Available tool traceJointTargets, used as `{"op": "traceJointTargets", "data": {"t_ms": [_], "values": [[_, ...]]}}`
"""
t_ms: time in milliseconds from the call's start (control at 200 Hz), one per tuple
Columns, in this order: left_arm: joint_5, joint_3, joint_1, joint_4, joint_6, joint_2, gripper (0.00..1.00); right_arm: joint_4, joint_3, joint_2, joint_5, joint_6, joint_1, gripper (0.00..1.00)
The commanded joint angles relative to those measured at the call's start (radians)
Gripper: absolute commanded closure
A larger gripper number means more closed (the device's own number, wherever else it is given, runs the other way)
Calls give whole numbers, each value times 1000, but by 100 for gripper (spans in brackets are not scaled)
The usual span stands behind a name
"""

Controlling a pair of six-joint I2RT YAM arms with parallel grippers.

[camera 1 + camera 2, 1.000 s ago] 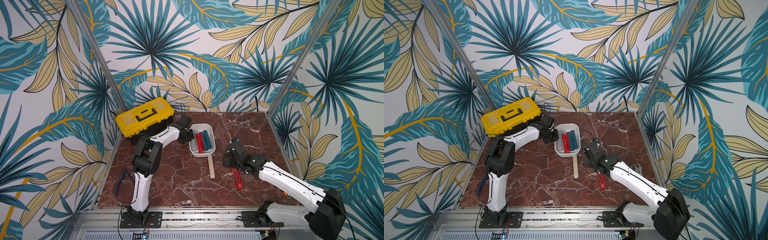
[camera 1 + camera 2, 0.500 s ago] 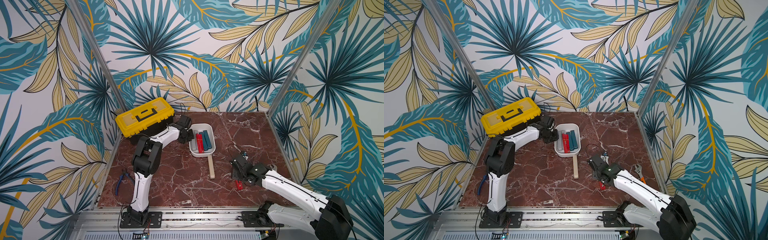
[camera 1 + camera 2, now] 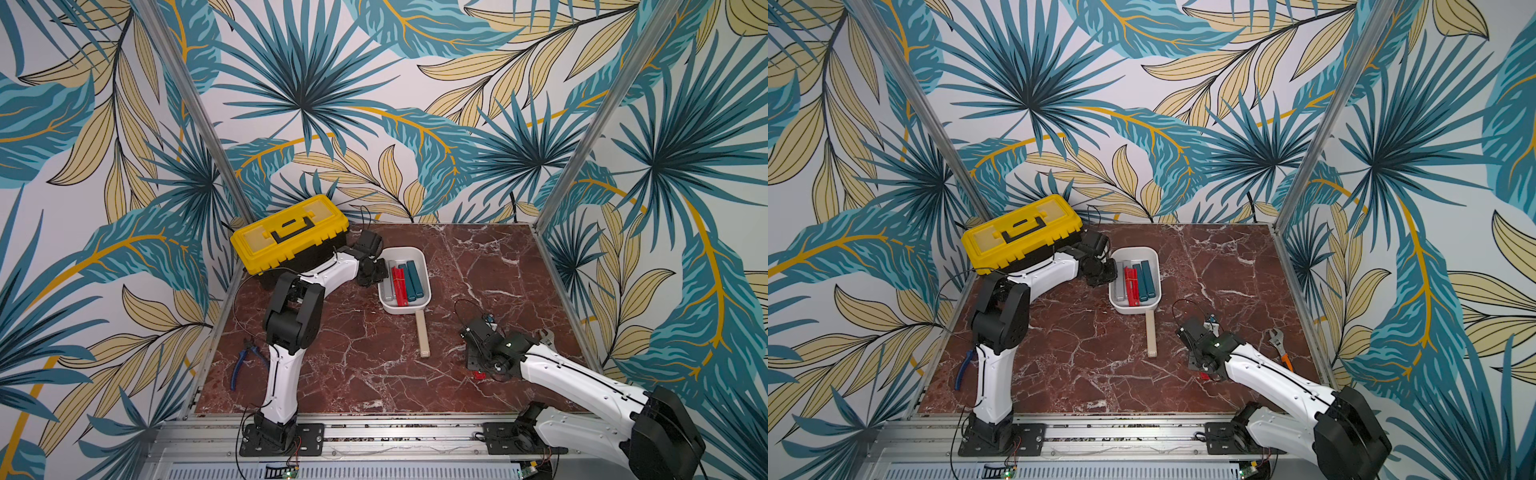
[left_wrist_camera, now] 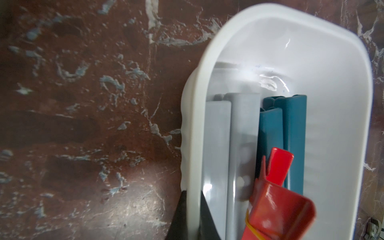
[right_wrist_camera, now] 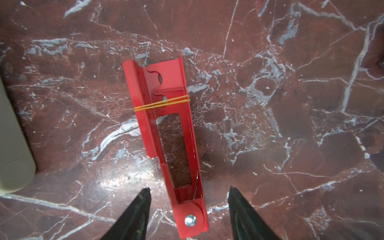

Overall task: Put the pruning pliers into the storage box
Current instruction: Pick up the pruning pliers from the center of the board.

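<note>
Right wrist view: one red pair of pruning pliers (image 5: 147, 128), bound shut by a yellow rubber band (image 5: 162, 104), lies flat on the bench (image 5: 291, 124). Its riveted end sits between the right jaws, which stand released on either side without touching it. The step in hand appears to be the pick-up. For a sound grasp, the jaws should descend until their tips nearly meet the bench. They should stay centred across the narrow frame and close on its solid side rails.

Left wrist view: the left jaws are clenched on the side wall of the storage box (image 4: 195, 124), probably to steady it. Inside lie two grey pairs (image 4: 243, 135), two teal pairs (image 4: 295, 135) and a second red pair (image 4: 279, 164).

In a top view, a beige pair (image 3: 423, 334) waits on the bench just beside the box.
</note>
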Motion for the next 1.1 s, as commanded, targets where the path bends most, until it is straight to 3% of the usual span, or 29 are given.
{"op": "traceJointTargets", "data": {"t_ms": [0, 1097], "values": [[42, 16, 6, 64, -3, -77, 100, 48, -32, 24, -16, -1, 2, 38], [39, 7, 7, 60, 7, -88, 100, 227, 19, 200, -79, -51, 3, 39]]}}
